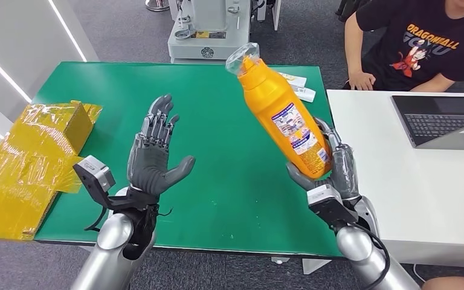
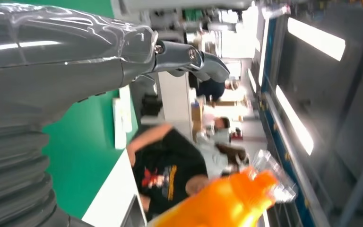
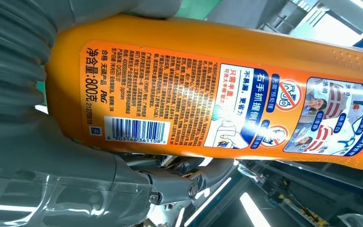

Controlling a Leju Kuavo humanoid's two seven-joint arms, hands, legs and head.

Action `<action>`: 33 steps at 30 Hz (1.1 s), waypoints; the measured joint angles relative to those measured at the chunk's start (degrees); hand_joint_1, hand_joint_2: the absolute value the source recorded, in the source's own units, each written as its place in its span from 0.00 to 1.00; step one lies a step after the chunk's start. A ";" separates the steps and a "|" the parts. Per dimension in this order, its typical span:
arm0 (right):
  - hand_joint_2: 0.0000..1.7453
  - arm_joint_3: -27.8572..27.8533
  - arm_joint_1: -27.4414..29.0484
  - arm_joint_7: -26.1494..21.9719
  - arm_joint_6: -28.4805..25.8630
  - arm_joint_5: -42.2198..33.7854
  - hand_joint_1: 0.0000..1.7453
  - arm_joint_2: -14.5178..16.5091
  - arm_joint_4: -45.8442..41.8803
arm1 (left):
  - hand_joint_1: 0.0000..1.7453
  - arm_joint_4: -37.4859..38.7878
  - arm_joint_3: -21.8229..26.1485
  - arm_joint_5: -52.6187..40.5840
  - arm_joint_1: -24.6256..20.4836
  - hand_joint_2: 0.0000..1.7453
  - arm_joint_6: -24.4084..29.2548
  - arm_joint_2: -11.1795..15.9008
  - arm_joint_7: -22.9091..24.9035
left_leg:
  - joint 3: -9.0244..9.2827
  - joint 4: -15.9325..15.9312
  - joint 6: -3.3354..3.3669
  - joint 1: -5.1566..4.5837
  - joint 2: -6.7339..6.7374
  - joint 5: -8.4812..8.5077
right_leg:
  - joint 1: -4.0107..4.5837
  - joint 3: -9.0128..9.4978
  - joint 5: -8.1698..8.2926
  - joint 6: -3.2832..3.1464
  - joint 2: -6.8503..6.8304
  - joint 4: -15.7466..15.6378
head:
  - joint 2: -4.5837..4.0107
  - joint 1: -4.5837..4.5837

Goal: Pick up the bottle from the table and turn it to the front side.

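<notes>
**Bottle up in my right robot hand, back label facing me**

Bottle [image 1: 284, 115] sits right of centre in the head view, lifted off the green surface [image 1: 229, 181] and clamped at its base by my right robot hand [image 1: 332, 172]. Its long axis leans, base low at the hand and clear cap [image 1: 241, 58] tipped toward the upper left of the frame. The face turned my way carries small print, pictograms and a barcode [image 3: 134, 128], which I judge to be the back, so the front is not yet shown.

My left robot hand [image 1: 154, 151] is raised left of centre, palm turned away, fingers spread, holding nothing, well apart from the bottle. The bottle lies to its right and higher; the cap end is the nearer part. Any turn about the long axis starts from the right hand, with the left free to take the upper body.

Yellow packaging [image 1: 30, 157] lies at the left edge of the surface. A person [image 1: 423, 42] sits upper right beside a laptop [image 1: 444, 121] on a white surface; neither stands between the hands.
</notes>
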 joint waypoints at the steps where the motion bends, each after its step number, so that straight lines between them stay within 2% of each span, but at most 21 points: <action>1: 1.00 0.12 -0.28 -0.16 0.00 0.06 1.00 0.25 0.00 | 0.00 0.42 -0.01 0.38 -0.38 1.00 -0.60 0.01 0.14 | 0.00 0.00 0.00 0.00 0.00 0.00 | 0.00 0.00 0.00 0.00 0.00 0.00 | 0.00 0.00; 7: 1.00 0.98 -1.68 -0.80 0.63 0.39 1.00 1.63 0.15 | 0.00 2.08 -0.02 2.42 -2.04 1.00 -3.24 0.22 1.12 | -0.01 0.00 0.00 0.00 0.00 0.00 | 0.00 0.00 0.00 0.00 0.00 0.01 | 0.00 0.01; 16: 1.00 4.87 -6.00 -0.04 7.00 1.23 1.00 5.26 4.41 | 0.00 4.10 -1.97 5.12 -6.54 1.00 -5.99 0.46 4.51 | 0.00 0.00 -0.02 0.01 0.00 0.03 | 0.01 -0.01 0.00 0.00 0.00 0.02 | 0.00 -0.01; 23: 1.00 6.78 -7.07 -0.76 8.64 0.50 1.00 6.58 8.20 | 0.00 6.28 -3.98 6.87 -8.92 1.00 -5.91 -0.08 5.22 | -0.01 0.01 -0.02 0.00 0.01 0.02 | 0.00 -0.02 0.00 0.00 0.03 0.00 | 0.00 0.01; 33: 1.00 9.36 -7.83 -0.24 9.62 0.91 1.00 7.43 10.28 | 0.00 8.14 -4.81 8.19 -9.63 1.00 -5.05 -0.15 5.68 | 0.00 0.00 -0.02 0.01 0.01 0.02 | 0.01 -0.03 0.00 0.00 0.03 0.02 | 0.00 0.00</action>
